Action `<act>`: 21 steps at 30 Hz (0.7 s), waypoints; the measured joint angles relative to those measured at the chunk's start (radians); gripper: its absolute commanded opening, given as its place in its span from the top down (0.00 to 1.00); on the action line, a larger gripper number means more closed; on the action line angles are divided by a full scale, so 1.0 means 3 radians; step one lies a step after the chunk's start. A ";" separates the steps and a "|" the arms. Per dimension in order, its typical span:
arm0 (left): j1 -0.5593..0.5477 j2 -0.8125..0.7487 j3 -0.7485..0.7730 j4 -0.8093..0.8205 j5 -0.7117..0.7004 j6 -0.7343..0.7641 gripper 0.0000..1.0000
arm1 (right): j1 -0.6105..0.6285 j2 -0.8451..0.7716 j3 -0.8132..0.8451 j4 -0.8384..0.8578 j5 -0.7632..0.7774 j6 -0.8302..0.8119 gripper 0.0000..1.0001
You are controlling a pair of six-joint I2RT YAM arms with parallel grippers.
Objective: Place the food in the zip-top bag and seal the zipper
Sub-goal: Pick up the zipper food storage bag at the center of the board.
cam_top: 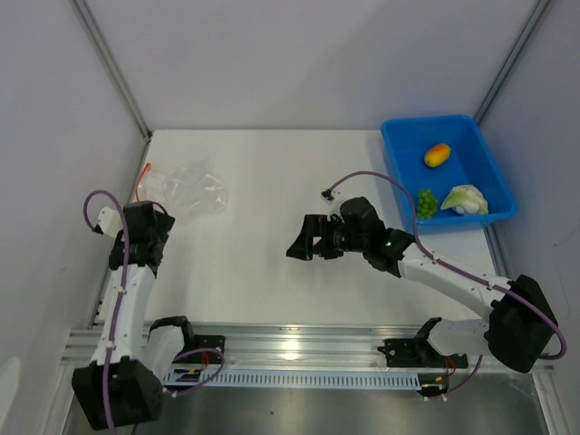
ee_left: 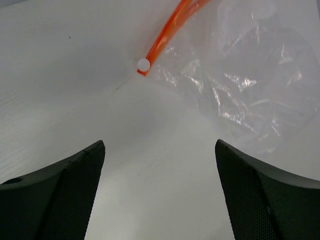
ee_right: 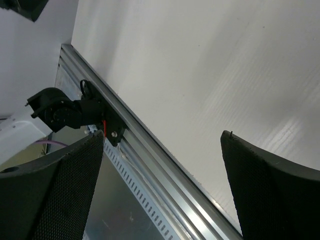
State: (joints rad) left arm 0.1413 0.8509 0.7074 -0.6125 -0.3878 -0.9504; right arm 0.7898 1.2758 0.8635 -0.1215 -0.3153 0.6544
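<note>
A: From above, where is the food?
B: All three pieces lie in the blue tray (cam_top: 397, 128) at the far right corner of the table (cam_top: 272, 172); the orange fruit (cam_top: 437, 155) towards the back, the green cluster (cam_top: 425, 202) and the cauliflower (cam_top: 464, 199) side by side at the front.
A: And the bag?
B: The bag (cam_top: 188, 186) lies flat at the far left, well apart from the tray; its red strip (cam_top: 143, 179) runs along the left edge.
A: The pincers?
B: The left pincer (cam_top: 150, 216) hangs just in front of the bag's near corner; the right pincer (cam_top: 304, 237) sits mid-table, pointing left, holding nothing.
A: What does the left wrist show?
B: The left pincer (ee_left: 159, 150) has its jaws wide apart over bare table (ee_left: 70, 85); nothing lies between them. The crinkled bag (ee_left: 240, 85) lies ahead to the right; the red strip (ee_left: 167, 32) slants up from a small white button (ee_left: 143, 64) at its end; neither finger touches it.
A: And the right wrist?
B: The right pincer (ee_right: 162, 140) is spread wide too, empty; beyond it are the white table (ee_right: 200, 70) and the metal rail (ee_right: 150, 150) at its near edge; no food or bag shows here.
</note>
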 measured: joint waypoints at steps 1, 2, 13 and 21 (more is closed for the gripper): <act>0.0085 0.0127 0.0000 0.0109 0.0008 0.0013 0.09 | 0.0000 -0.0019 -0.0032 0.0003 -0.0017 -0.0020 0.01; 0.0136 0.0235 -0.0003 0.0234 0.0003 0.0043 0.09 | 0.0000 -0.0046 -0.0070 -0.0001 -0.0031 -0.0041 0.00; 0.1026 0.1134 -0.0019 0.2126 0.0804 0.0689 0.04 | 0.0000 -0.0601 -0.0458 0.0027 -0.0378 -0.0062 0.01; 0.1425 0.2108 0.0127 0.2917 0.1803 0.0877 0.01 | -0.0095 -0.0872 -0.0491 -0.0038 -0.0534 -0.0132 0.01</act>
State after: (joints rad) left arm 0.5690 1.4834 0.7456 0.2626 0.1532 -0.6872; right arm 0.7612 1.0142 0.7162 -0.1329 -0.4755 0.6147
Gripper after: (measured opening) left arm 0.985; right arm 0.993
